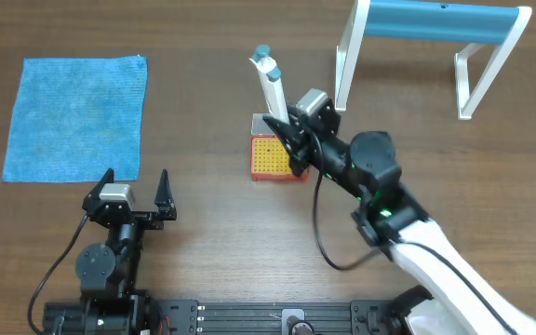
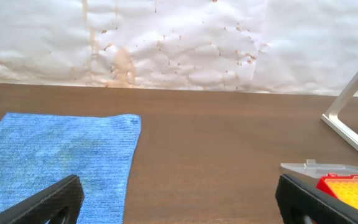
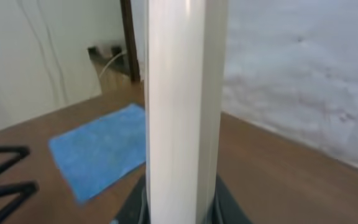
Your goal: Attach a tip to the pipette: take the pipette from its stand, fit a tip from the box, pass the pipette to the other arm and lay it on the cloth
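Top view: right pincer (image 1: 282,130) clamped on the upright pipette (image 1: 270,84) above the tip box (image 1: 266,160) mid table (image 1: 203,233), stand (image 1: 435,20) just beside it. The left pincer (image 1: 136,177) is spread wide, empty, near the cloth (image 1: 77,116). Left wrist view: fingers (image 2: 48,202) wide apart, cloth (image 2: 55,155) on one side, tip box (image 2: 353,190) on the other. Right wrist view: pipette (image 3: 179,106) gripped upright, cloth (image 3: 104,152) beyond.

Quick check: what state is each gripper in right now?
Left gripper: open, holding nothing.
Right gripper: shut on the pipette.
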You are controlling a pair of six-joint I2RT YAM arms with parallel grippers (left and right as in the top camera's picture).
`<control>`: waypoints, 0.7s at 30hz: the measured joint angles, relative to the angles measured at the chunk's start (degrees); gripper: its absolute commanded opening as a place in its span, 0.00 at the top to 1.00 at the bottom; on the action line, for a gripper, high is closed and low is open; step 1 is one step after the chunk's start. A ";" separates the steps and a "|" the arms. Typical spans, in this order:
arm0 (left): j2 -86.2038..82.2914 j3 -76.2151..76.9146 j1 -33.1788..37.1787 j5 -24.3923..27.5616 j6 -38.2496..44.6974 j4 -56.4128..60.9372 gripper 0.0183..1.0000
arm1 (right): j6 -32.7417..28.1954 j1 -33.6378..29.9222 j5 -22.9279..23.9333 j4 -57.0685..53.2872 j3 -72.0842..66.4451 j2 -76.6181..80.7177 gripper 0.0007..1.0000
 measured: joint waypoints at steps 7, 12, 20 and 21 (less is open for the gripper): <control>0.00 0.00 0.00 0.00 0.00 0.00 0.00 | 9.86 0.00 -0.28 -25.05 2.05 -8.20 0.92; 0.00 0.00 0.00 0.00 0.02 0.00 0.00 | 14.51 0.00 -2.29 -30.21 2.10 -8.00 0.92; 0.00 -0.07 -0.11 29.46 -39.08 2.67 0.00 | 25.18 0.00 -2.62 -30.29 2.10 -6.60 0.92; 0.00 -0.07 -0.11 32.48 -45.94 2.58 0.00 | 26.25 0.00 -2.95 -30.34 2.10 -6.60 0.92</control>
